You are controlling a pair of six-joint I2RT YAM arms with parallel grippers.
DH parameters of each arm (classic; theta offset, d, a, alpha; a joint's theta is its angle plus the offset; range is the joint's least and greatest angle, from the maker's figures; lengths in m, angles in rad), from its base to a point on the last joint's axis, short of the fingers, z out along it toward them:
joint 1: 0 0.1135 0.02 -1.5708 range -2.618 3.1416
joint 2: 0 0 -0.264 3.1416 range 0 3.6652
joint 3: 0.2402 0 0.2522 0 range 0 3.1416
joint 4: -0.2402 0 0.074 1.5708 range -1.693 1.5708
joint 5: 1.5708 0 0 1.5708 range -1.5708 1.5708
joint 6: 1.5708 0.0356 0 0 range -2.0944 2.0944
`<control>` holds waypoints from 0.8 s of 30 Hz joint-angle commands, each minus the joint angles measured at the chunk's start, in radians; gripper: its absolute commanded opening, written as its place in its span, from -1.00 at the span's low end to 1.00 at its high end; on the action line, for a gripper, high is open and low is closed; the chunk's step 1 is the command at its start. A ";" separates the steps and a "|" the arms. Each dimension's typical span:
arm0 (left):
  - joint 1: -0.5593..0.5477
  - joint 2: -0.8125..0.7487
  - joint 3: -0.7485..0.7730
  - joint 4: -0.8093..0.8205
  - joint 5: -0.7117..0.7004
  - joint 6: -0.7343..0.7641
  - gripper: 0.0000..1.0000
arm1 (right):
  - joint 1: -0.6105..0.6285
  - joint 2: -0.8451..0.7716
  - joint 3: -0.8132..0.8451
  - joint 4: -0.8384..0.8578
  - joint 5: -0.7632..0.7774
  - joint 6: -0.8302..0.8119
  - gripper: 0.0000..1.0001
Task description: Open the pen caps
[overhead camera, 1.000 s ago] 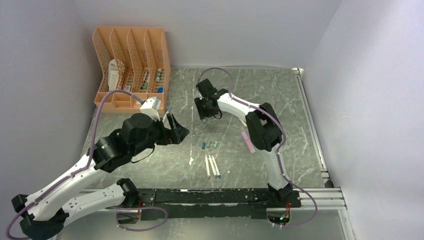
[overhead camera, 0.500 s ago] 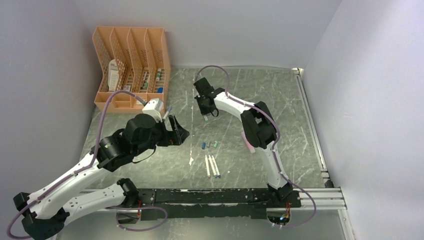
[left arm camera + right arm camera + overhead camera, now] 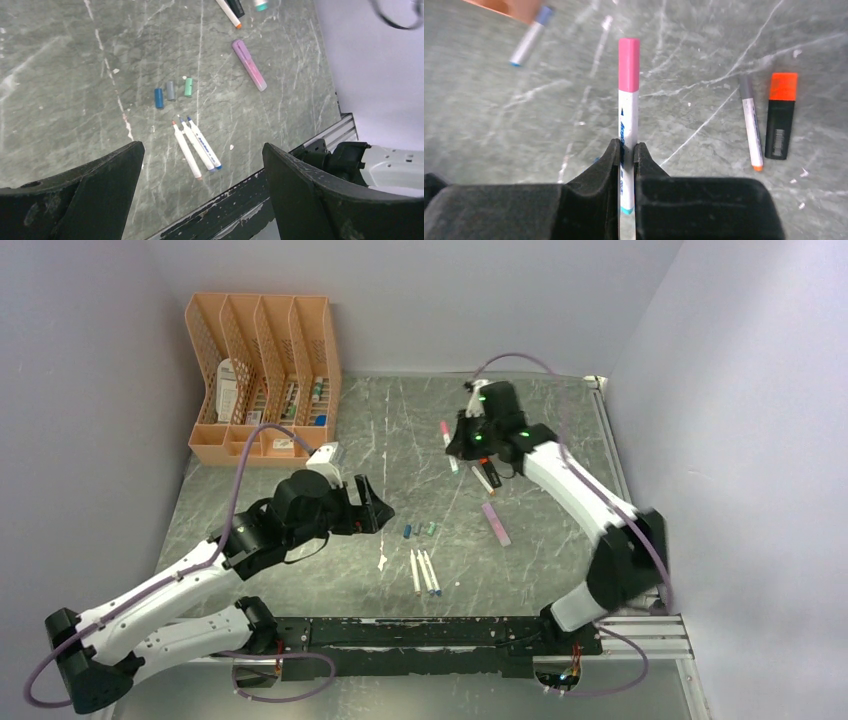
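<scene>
- Step in hand: uncapping pink cap [image 3: 629,57]; white barrel [image 3: 628,115] clamped in right gripper [image 3: 626,150], over far table [image 3: 400,400].
- Left gripper [image 3: 201,147] wide apart, above loose caps [image 3: 171,90].
- Next, likely: pinch cap with left, pull straight off.

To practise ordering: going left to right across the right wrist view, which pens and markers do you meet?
blue-capped pen → pink-capped pen, clamped in the right tool → grey-capped pen → orange-capped highlighter
</scene>
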 commanded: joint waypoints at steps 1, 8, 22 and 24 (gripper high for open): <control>-0.003 0.023 -0.071 0.228 0.116 -0.044 0.99 | -0.027 -0.236 -0.152 0.017 -0.195 0.055 -1.00; -0.003 0.106 -0.207 0.665 0.267 -0.140 1.00 | -0.025 -0.612 -0.533 0.167 -0.445 0.262 -1.00; -0.008 0.285 -0.261 0.938 0.302 -0.185 1.00 | -0.021 -0.678 -0.632 0.246 -0.564 0.329 -1.00; -0.009 0.293 -0.266 0.952 0.289 -0.185 1.00 | -0.016 -0.667 -0.628 0.253 -0.567 0.329 -1.00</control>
